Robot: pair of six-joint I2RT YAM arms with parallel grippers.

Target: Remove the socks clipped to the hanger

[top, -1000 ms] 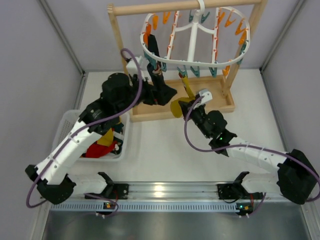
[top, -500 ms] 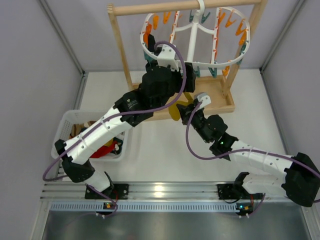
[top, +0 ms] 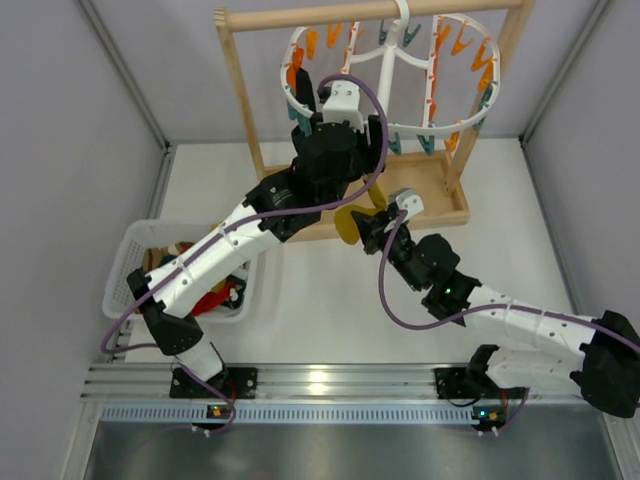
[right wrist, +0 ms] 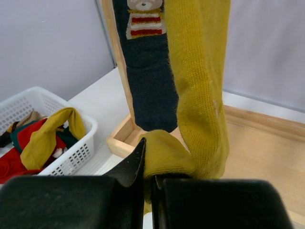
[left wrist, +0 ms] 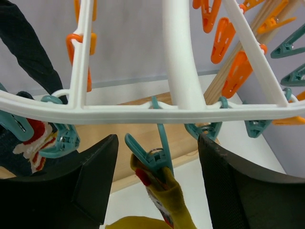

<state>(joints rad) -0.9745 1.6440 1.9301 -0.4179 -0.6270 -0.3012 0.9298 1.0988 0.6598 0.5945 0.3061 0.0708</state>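
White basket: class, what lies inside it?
Inside the white basket lie a mustard-yellow sock, a red sock and some dark fabric. Whatever lies beneath them, and the basket's floor, is covered.

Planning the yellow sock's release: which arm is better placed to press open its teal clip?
Left. The left pincer, open, straddles the teal clip on the hanger; the right pincer is shut on the lower end of the mustard-yellow sock.
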